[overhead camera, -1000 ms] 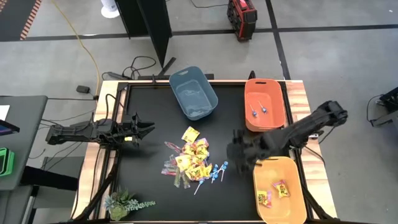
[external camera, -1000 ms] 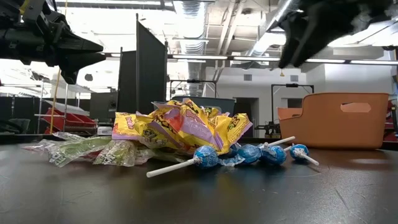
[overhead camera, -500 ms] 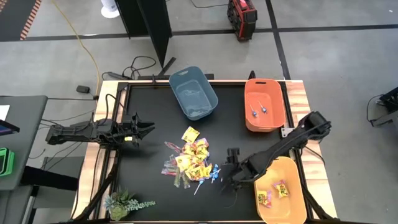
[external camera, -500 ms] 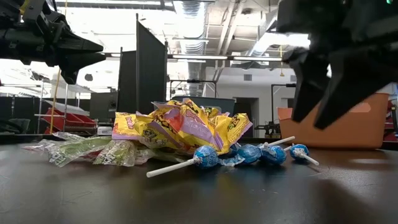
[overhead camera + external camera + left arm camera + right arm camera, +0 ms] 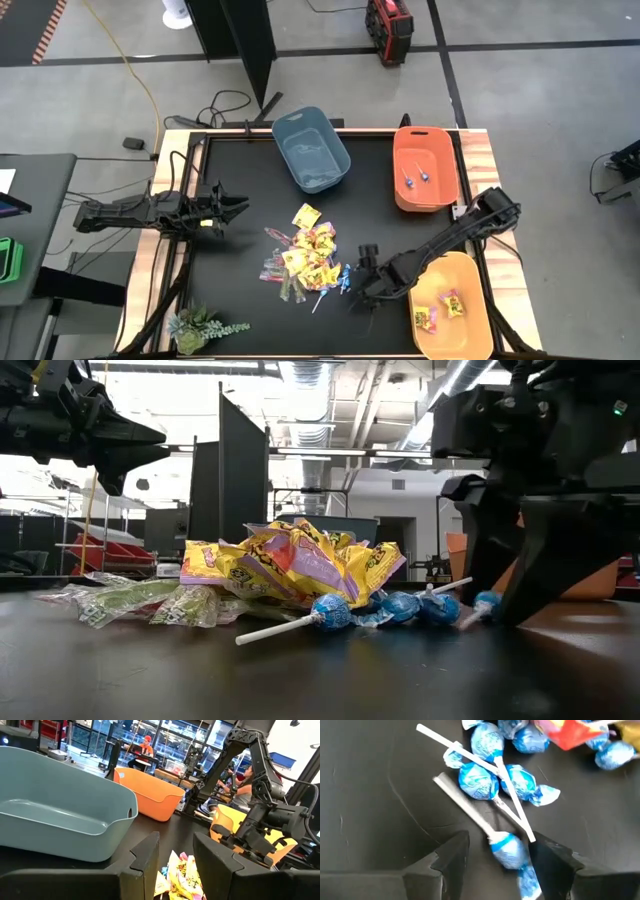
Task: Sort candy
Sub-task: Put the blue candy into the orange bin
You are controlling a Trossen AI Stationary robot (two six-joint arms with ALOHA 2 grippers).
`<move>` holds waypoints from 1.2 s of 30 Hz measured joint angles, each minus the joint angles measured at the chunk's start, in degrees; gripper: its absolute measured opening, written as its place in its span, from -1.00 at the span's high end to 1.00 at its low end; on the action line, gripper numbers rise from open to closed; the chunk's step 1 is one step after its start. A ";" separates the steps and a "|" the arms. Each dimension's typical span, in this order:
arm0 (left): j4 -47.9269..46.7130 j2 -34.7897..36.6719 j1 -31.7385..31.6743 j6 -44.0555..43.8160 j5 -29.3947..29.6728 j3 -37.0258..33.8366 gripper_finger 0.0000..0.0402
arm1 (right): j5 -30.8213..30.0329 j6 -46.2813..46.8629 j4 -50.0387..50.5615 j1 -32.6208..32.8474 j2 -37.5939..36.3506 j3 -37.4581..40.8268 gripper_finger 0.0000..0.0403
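Observation:
The candy pile (image 5: pixel 305 255) lies mid-table: yellow packets with red print, clear-wrapped sticks and blue lollipops (image 5: pixel 400 606) at its right edge. My right gripper (image 5: pixel 364 288) is down at the table by those lollipops and open. Its fingers stand on either side of one blue lollipop (image 5: pixel 509 853), which lies flat on the table, also seen in the low view (image 5: pixel 486 601). I see no touch. My left gripper (image 5: pixel 236 207) hovers open above the table's left edge, its fingers (image 5: pixel 145 857) pointing toward the pile.
A blue-grey bin (image 5: pixel 311 150) sits at the far middle. An orange bin (image 5: pixel 425 165) at the far right holds two lollipops. A yellow-orange bin (image 5: pixel 451 305) at the near right holds yellow packets. A small plant (image 5: pixel 198 325) stands at the near left corner.
My right gripper has moved toward the table's near edge and slightly left, dropping from above the pile's right side down to the table at the blue lollipops. It has stayed open. The left arm has kept still.

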State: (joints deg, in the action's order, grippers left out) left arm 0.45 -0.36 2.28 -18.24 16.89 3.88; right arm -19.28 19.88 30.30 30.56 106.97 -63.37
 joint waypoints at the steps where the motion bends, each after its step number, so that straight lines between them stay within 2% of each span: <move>1: 0.00 0.00 0.00 0.00 0.00 0.00 0.42 | 0.08 0.77 0.77 -0.09 -0.14 0.00 -0.08; 6: 0.02 0.00 0.00 0.00 0.02 0.00 0.42 | 1.54 2.65 2.29 -0.34 -0.19 0.00 0.10; 15: 0.03 0.00 0.00 0.00 0.01 0.00 0.42 | 4.11 2.60 3.39 -0.63 -0.19 -0.07 0.69; 18: 0.04 0.00 0.00 0.00 0.02 0.00 0.42 | 4.50 2.59 3.56 -0.72 -0.63 -0.02 0.81; 27: 0.04 0.00 0.00 0.02 0.02 0.00 0.42 | 4.39 2.56 15.40 -1.63 -4.96 -5.53 0.82; 36: 0.00 -0.01 0.00 0.00 0.02 0.00 0.42 | -3.65 2.65 19.15 -4.07 -14.20 -8.33 0.82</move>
State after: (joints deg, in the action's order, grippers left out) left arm 0.45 -0.37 2.28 -18.24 16.91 3.88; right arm -22.93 22.52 49.45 26.49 92.77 -71.70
